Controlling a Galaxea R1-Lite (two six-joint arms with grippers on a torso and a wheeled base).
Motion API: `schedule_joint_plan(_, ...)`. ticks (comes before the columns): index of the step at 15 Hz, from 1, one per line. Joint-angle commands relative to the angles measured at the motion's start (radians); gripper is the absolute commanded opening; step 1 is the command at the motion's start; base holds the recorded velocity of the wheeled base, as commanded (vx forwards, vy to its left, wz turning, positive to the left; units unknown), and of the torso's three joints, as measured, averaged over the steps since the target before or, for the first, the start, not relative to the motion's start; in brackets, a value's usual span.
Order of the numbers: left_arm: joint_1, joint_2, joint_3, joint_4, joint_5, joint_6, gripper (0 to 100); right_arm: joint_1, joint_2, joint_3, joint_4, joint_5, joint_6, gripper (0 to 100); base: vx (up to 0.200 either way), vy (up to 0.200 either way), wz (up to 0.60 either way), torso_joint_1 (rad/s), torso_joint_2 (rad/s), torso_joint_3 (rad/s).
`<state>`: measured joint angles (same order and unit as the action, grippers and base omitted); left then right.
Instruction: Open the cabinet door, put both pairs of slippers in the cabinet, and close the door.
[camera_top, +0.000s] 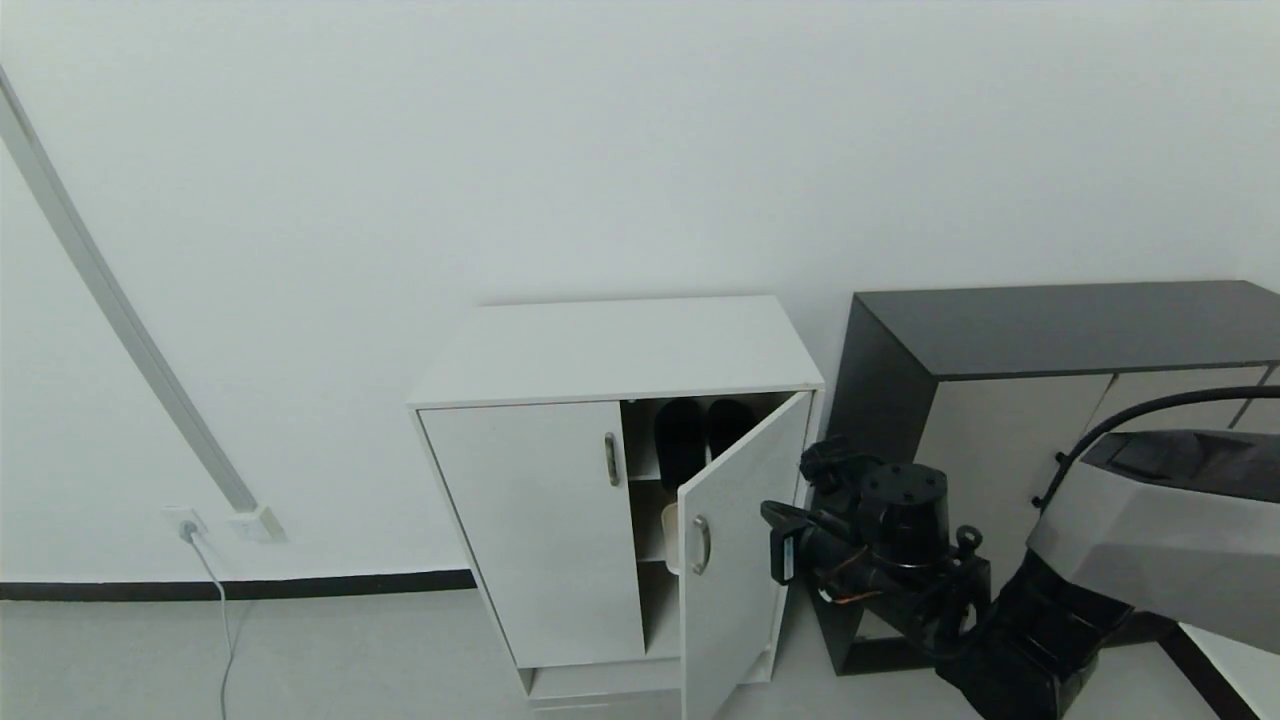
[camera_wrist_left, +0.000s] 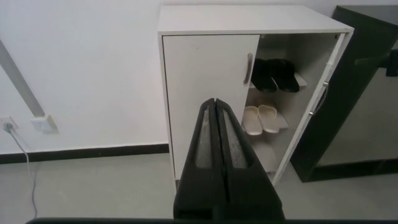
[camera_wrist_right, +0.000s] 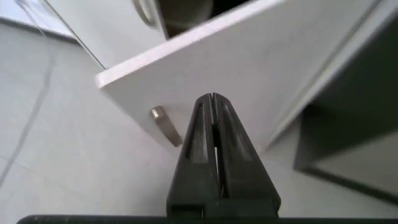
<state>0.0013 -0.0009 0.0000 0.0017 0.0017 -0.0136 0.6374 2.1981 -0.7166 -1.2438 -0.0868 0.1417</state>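
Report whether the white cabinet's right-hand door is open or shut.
Partly open: the white right-hand door stands angled outward, and the gap beside it shows the black slippers inside.

White cabinet (camera_top: 615, 345): right door (camera_top: 745, 530) half open. Black slippers (camera_wrist_left: 277, 73) on its upper shelf, beige slippers (camera_wrist_left: 264, 118) one shelf below.

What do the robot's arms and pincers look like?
The left pincer and right pincer are black, long and tapering, with greyish panels. The right arm is black with a round joint, thin orange wires near the wrist and a black cable arching behind.
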Motion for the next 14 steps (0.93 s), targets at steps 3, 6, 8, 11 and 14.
schedule_joint_plan(3,0.0,0.001,0.0,0.0,0.0,0.0,0,0.024,-0.004,0.189,-0.154,0.002,-0.001,0,0.067,0.0,0.0,0.001,0.0,0.001)
schedule_joint_plan(6,0.0,0.001,0.0,0.0,0.0,0.001,0,0.03,-0.003,0.252,-0.215,0.002,-0.004,0,0.2,0.0,0.0,-0.007,0.0,0.004)
schedule_joint_plan(8,0.0,0.001,-0.002,0.0,0.0,0.0,0,0.034,0.008,0.253,-0.217,0.001,-0.004,0,0.2,0.0,0.0,0.012,0.0,-0.002)
schedule_joint_plan(11,0.0,0.001,0.0,-0.002,0.0,0.0,0,0.033,0.035,0.232,-0.217,0.001,-0.004,0,0.133,0.0,0.0,0.006,0.0,0.002)
schedule_joint_plan(14,0.0,0.001,0.0,0.0,0.0,0.0,0,0.034,0.052,0.206,-0.213,0.001,-0.004,0,0.0,0.0,0.0,0.0,0.0,0.0)
